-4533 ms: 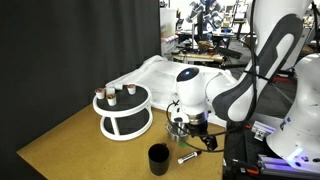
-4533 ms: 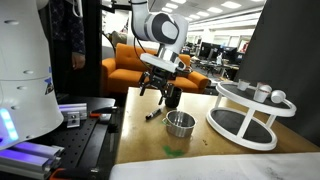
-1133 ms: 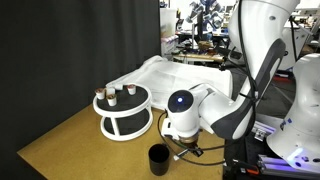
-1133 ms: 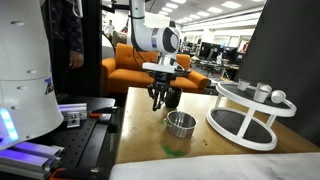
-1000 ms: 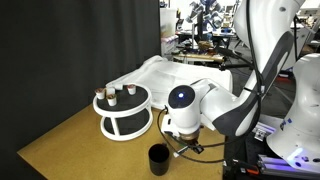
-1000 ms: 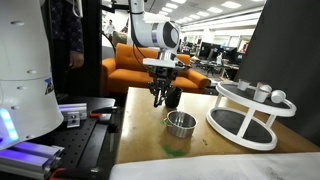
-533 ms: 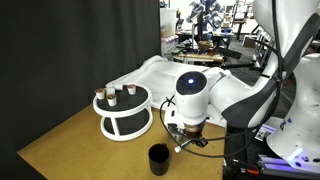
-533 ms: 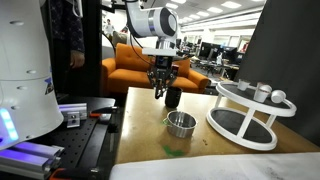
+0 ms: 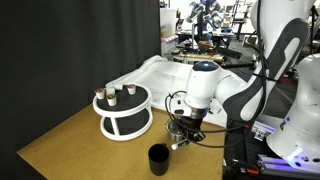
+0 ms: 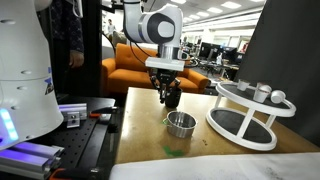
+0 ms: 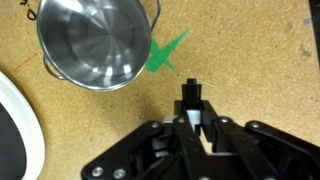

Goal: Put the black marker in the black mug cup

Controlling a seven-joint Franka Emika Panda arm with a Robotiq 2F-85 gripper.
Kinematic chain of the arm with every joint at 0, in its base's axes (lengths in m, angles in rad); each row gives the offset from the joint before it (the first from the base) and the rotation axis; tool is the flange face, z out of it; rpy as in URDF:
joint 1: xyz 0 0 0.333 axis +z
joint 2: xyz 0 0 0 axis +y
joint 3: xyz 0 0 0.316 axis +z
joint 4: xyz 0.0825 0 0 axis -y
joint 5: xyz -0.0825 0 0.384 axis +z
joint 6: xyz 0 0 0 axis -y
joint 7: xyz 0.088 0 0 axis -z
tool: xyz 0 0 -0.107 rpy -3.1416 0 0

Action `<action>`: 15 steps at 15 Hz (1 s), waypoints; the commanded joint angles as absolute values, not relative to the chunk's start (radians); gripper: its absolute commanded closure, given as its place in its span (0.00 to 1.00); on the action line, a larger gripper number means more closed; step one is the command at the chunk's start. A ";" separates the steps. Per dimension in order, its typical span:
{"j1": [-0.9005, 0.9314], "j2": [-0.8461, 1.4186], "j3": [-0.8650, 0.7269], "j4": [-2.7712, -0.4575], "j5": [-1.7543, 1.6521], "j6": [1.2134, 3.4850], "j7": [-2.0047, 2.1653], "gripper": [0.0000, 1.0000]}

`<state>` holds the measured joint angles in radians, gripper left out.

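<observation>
My gripper [image 11: 193,116] is shut on the black marker [image 11: 191,94]. In the wrist view its dark end sticks out past the fingertips and a pale part shows between the fingers. The gripper [image 9: 184,134] hangs above the wooden table, a little behind and to the right of the black mug cup [image 9: 158,158], which stands upright and alone near the front edge. In an exterior view the gripper [image 10: 168,98] hangs in front of the mug and covers a small part of it. The mug is out of the wrist view.
A shiny metal cup [image 10: 180,123] [image 11: 95,40] stands close by the gripper, next to a green tape mark [image 11: 166,55]. A white round two-tier rack [image 9: 123,110] [image 10: 246,116] holding small pieces takes up one side of the table. An orange sofa stands behind.
The arm has risen with the marker in its grip; the gripper now hangs higher than a second ago. Cups and rack have not moved.
</observation>
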<state>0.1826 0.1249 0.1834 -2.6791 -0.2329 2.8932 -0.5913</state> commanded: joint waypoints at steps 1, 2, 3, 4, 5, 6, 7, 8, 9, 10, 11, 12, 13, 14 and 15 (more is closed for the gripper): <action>0.110 0.110 0.281 -2.721 -0.023 3.027 -0.825 0.95; 0.094 0.109 0.322 -2.713 0.044 3.036 -0.885 0.95; 0.081 0.110 0.366 -2.695 0.109 3.037 -0.936 0.95; 0.075 0.108 0.403 -2.676 0.160 3.028 -0.975 0.95; 0.078 0.099 0.429 -2.653 0.191 3.004 -1.004 0.95; 0.092 0.070 0.434 -2.639 0.193 2.972 -1.006 0.95; 0.098 0.045 0.444 -2.625 0.202 2.947 -1.013 0.95; 0.108 0.010 0.443 -2.622 0.191 2.928 -0.999 0.95; 0.114 -0.023 0.441 -2.618 0.177 2.905 -0.986 0.95; 0.116 -0.050 0.438 -2.612 0.168 2.884 -0.979 0.95; 0.117 -0.065 0.435 -2.605 0.167 2.873 -0.989 0.95; 0.119 -0.063 0.430 -2.591 0.187 2.868 -1.015 0.95; 0.121 -0.057 0.423 -2.580 0.197 2.861 -1.032 0.95; 0.119 -0.050 0.418 -2.574 0.195 2.860 -1.039 0.95; 0.111 -0.038 0.415 -2.569 0.170 2.853 -1.027 0.95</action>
<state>0.1194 -0.0657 0.4282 -2.5953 0.1713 2.8866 -0.9886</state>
